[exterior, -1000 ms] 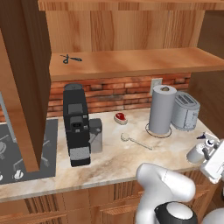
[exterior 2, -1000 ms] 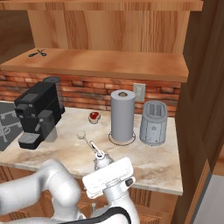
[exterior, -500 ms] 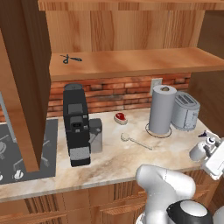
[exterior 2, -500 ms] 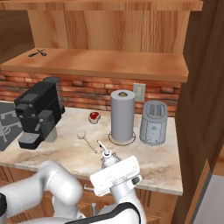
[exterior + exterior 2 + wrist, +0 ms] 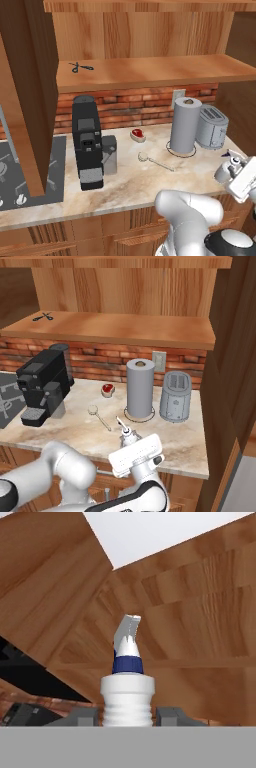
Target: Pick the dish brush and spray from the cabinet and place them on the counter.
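Observation:
My gripper (image 5: 127, 714) is shut on the spray (image 5: 127, 677), a white bottle with a blue collar and a white trigger nozzle that stands upright between the finger tips. From the base views the gripper (image 5: 128, 441) holds the spray (image 5: 125, 432) just above the front of the counter (image 5: 75, 431), near its right end (image 5: 231, 170). The dish brush (image 5: 154, 161) lies flat on the counter (image 5: 135, 182) in front of the paper towel roll, also seen as the dish brush (image 5: 99, 417). The cabinet (image 5: 150, 70) stands open, its door (image 5: 25, 85) swung out at the left.
Black scissors (image 5: 80, 66) lie on the cabinet shelf. On the counter stand a black coffee machine (image 5: 89, 142), a grey paper towel roll (image 5: 184, 125), a toaster (image 5: 212, 127) and a small red object (image 5: 137, 133). A stovetop (image 5: 20, 175) lies at the left.
The hand with the spray has drifted a little to the right over the counter's front edge. Everything else has stayed where it was.

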Motion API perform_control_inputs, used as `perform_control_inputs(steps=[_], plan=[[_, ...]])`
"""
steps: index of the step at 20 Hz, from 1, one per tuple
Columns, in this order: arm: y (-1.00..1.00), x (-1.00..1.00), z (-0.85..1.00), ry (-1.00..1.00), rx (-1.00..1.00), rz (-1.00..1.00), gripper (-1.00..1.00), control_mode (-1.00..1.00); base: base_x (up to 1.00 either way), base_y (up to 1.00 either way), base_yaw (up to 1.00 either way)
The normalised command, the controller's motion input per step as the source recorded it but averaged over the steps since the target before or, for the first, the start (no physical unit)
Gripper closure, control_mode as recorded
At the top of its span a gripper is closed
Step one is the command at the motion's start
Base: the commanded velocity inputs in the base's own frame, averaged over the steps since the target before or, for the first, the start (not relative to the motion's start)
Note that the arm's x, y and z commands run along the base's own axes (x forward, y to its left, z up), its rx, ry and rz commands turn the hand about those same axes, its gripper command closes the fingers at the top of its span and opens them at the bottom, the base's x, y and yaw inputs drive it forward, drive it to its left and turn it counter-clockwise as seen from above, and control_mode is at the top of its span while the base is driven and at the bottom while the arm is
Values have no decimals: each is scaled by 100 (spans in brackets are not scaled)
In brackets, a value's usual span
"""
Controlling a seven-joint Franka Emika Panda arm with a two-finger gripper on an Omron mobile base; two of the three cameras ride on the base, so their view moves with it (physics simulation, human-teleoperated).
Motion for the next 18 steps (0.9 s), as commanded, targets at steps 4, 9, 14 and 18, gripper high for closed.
perform_control_inputs(steps=[4,9,14,18], plan=[[-5,29,-27,0,-3,-2,100,-100,0,0,0],[-6,30,-22,0,0,-1,100,-100,0,0,0],[-8,28,-21,4,0,0,100,-100,0,0,0],[-9,27,-25,6,0,0,100,-100,0,0,0]])
